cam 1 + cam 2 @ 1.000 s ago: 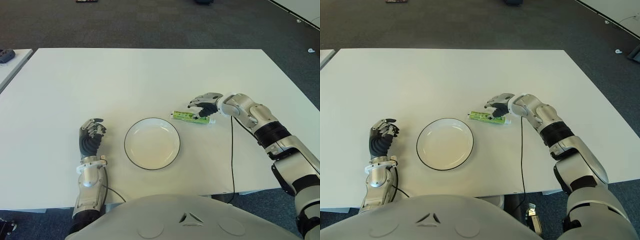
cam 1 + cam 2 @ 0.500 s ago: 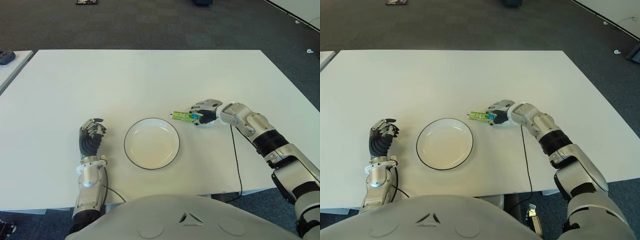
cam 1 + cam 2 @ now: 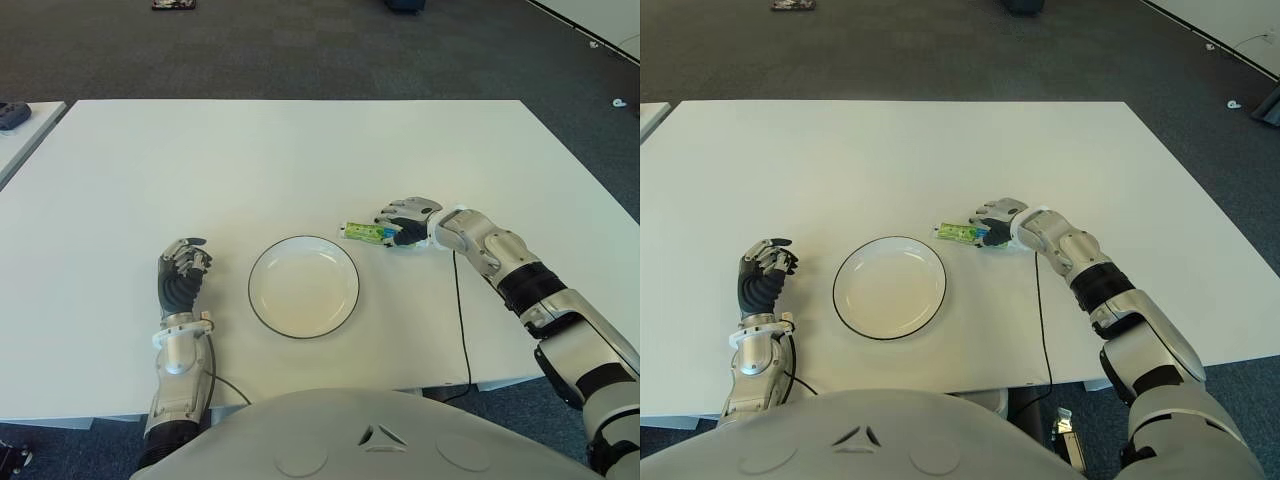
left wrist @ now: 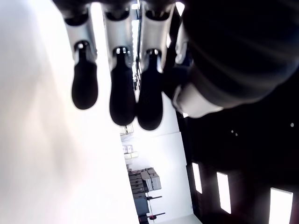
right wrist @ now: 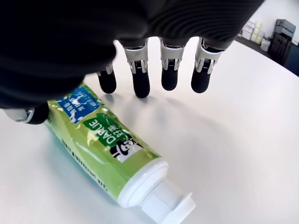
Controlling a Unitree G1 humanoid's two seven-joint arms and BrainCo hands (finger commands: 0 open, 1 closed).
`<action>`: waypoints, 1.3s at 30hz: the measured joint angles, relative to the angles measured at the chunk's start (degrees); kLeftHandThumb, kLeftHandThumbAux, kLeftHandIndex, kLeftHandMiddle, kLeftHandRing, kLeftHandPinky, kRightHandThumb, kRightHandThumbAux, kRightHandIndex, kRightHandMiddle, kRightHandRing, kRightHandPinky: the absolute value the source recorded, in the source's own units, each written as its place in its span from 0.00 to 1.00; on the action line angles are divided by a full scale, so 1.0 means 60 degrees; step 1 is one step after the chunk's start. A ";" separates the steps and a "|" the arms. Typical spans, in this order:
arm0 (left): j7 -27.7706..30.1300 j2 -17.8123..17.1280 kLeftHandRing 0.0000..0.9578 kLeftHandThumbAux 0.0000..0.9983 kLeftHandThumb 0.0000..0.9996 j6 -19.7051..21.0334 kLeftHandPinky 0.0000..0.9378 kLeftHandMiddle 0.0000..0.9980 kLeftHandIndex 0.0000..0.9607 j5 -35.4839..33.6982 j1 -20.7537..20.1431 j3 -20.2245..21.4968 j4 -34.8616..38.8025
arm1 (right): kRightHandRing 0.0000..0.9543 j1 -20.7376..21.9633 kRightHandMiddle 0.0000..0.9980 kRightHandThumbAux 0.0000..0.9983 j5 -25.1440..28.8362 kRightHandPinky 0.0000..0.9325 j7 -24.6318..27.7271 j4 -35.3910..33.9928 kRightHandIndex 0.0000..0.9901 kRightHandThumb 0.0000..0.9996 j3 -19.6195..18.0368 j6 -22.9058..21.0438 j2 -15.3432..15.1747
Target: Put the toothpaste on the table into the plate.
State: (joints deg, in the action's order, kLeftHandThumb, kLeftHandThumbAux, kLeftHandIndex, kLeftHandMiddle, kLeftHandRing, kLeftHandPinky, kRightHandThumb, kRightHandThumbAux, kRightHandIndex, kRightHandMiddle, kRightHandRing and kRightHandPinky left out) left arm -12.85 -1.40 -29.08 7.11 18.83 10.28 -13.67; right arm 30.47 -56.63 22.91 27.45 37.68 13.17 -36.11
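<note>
Right robot hand (image 3: 405,220) has lowered, fingers open over toothpaste (image 3: 366,233); plate (image 3: 303,287) empty.

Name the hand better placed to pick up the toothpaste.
Right hand: it hovers over the green toothpaste tube with its fingers open. The left hand shows to the left of the white black-rimmed plate.

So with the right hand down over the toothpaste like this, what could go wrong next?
The right robot hand covers the toothpaste, but its fingers are not closed round it, so closing could slide the tube along the table. The plate sits close by; a dragged tube may bump its rim.
</note>
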 measured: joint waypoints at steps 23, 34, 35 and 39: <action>0.0000 0.0025 0.66 0.72 0.70 0.0097 0.67 0.64 0.45 -0.0061 0.0057 -0.0015 0.0168 | 0.11 0.0255 0.11 0.48 -0.1124 0.15 -0.3812 0.2036 0.11 0.51 0.0738 -0.1745 0.1522; 0.0000 0.0024 0.67 0.72 0.70 -0.0027 0.68 0.62 0.45 -0.0043 0.0076 -0.0017 0.0217 | 0.36 0.0001 0.35 0.50 -0.1424 0.40 -0.6967 0.2796 0.32 0.65 0.1106 -0.1808 0.1787; 0.0000 0.0023 0.67 0.72 0.70 -0.0054 0.68 0.63 0.45 -0.0042 0.0076 -0.0016 0.0213 | 0.38 -0.0016 0.37 0.50 -0.1431 0.41 -0.7152 0.2873 0.33 0.65 0.1130 -0.1809 0.1806; 0.0000 0.0020 0.67 0.72 0.70 -0.0176 0.68 0.63 0.45 -0.0020 0.0059 -0.0017 0.0179 | 0.49 -0.0033 0.45 0.60 -0.1461 0.50 -0.7888 0.3185 0.40 0.69 0.1266 -0.1844 0.1918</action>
State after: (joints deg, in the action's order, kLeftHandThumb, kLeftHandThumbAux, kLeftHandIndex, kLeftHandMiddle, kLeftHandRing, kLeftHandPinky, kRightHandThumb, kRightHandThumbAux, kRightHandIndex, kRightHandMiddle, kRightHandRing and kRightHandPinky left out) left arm -12.85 -1.28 -30.13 6.99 19.18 10.18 -12.60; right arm 30.27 -65.40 -24.42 46.56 45.28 2.11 -24.61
